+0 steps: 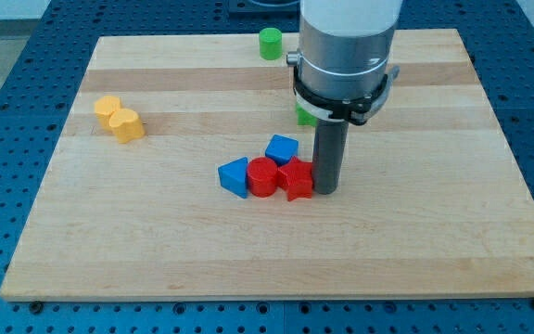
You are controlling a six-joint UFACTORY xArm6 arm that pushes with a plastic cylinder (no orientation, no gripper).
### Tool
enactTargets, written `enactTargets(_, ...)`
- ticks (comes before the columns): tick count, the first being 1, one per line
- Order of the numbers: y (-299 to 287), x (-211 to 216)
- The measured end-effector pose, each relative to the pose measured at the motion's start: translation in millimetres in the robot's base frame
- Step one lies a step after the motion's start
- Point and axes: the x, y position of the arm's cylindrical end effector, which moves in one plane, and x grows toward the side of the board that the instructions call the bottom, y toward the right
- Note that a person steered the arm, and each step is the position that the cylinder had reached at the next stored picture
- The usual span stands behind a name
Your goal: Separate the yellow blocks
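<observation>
The board is pale wood with visible grain, smooth and lightly satin. The two yellow blocks, the red blocks, the blue blocks and the green cylinder look like matt painted pieces. The arm's housing is brushed grey metal; the rod is dark and matt.

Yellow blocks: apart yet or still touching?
Touching. The two yellow blocks sit pressed together near the view's left edge, no gap visible. My tip is far off, beside the red blocks.
</observation>
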Motion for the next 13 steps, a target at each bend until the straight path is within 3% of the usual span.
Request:
enactTargets(1,0,0)
enactTargets(2,18,35)
enactTargets(3,-4,106)
enactTargets(5,-98,124)
enactTargets(7,-199,93)
enactTargets(8,-234,56)
enactTargets(9,-252,28)
enactTargets(10,-252,26)
enactTargets(12,-299,-56)
enactTargets(13,-313,-56)
